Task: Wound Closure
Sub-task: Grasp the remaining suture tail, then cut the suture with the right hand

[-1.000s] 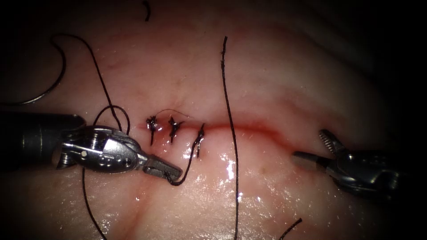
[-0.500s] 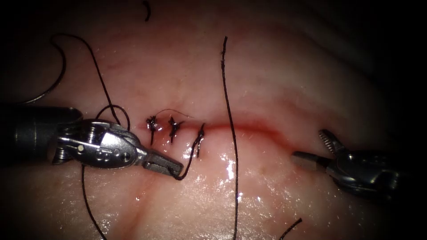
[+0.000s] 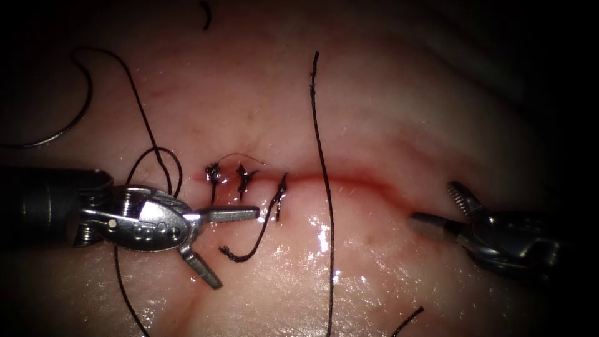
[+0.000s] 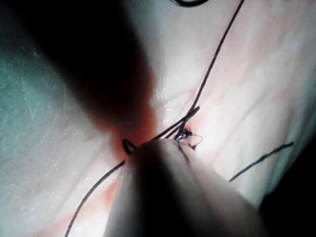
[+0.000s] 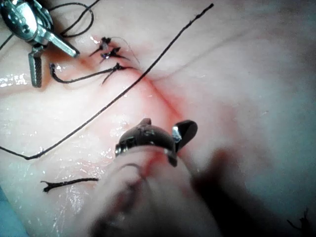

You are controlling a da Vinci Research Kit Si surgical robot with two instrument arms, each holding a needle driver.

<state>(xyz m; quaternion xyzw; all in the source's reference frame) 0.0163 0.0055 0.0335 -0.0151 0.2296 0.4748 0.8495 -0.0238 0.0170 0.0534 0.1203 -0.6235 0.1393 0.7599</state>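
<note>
Left tool point(image 3: 228, 246) spread open, empty, thread tail point(image 3: 249, 240) just right of it; right tool point(image 3: 440, 209) open, empty; needle point(image 3: 62, 118) lying free far left

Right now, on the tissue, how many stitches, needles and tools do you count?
Dark thread stitches across the red cut: 3
Thin curved steel needle, loose on the tissue, left of the cut: 1
Silver needle-driver tools, left pincer and right pincer both open, empty: 2
Total: 6
</note>
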